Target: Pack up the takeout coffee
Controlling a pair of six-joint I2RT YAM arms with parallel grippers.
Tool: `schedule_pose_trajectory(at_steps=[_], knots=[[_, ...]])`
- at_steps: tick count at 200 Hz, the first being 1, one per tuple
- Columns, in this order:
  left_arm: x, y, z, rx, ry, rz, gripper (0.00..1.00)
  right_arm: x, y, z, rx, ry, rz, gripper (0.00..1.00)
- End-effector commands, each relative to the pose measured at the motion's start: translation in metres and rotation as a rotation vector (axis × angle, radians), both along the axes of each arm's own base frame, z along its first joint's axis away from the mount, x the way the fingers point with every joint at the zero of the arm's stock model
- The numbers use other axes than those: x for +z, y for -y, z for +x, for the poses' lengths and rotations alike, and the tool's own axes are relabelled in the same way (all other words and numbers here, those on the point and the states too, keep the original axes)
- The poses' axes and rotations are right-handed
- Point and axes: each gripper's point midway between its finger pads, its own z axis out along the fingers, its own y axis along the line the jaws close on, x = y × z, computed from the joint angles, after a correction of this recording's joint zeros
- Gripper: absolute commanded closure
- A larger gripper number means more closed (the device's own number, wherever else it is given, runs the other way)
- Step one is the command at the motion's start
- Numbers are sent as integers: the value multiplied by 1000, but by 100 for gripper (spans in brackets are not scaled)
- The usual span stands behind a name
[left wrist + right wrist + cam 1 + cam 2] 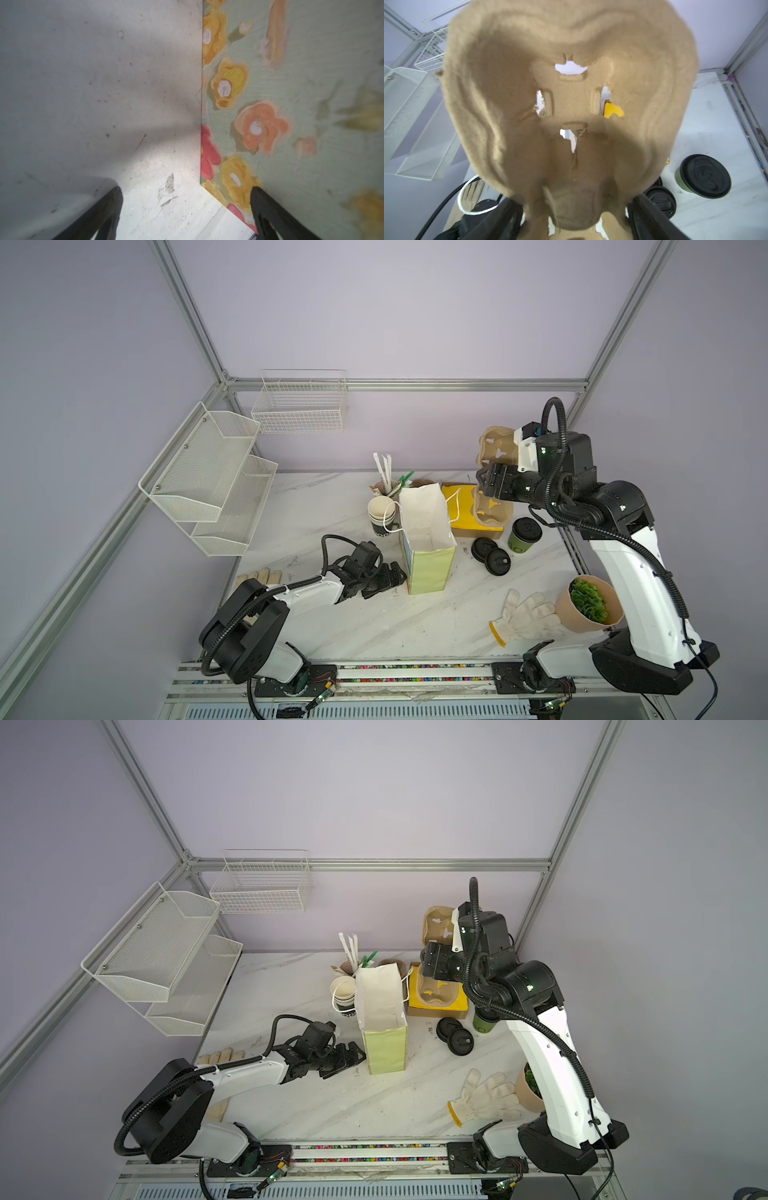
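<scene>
Currently your right gripper (484, 485) is clamped wide around a brown pulp cup carrier (496, 448), held up above the table (374, 626). Your left gripper (392, 578) is spread wide and empty, low beside the foot of the paper bag (428, 568). The takeout coffee (524, 536) — dark green, black lid on — stands upright on the table, right of the bag, near two loose lids (490, 556). It looks light, thin-walled and crushable — take it gently around the mid-wall, below the lid, and keep it upright.

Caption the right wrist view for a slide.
Right gripper holds a pulp carrier that fills the frame; the lidded green coffee stands on the table beside loose lids.
</scene>
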Motion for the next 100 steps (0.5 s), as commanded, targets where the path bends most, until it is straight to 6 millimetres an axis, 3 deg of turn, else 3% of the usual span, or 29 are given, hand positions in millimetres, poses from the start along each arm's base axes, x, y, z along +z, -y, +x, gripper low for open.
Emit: schedule_pose_trajectory(at_steps=[1, 65, 100], knots=[[44, 32, 31, -13, 115, -87, 5, 9, -25, -1, 122, 6, 62, 22], [51, 59, 47, -56, 141, -100, 9, 5, -54, -1, 198, -15, 49, 23], [82, 36, 44, -29, 211, -40, 9, -19, -75, -2, 201, -54, -95, 22]])
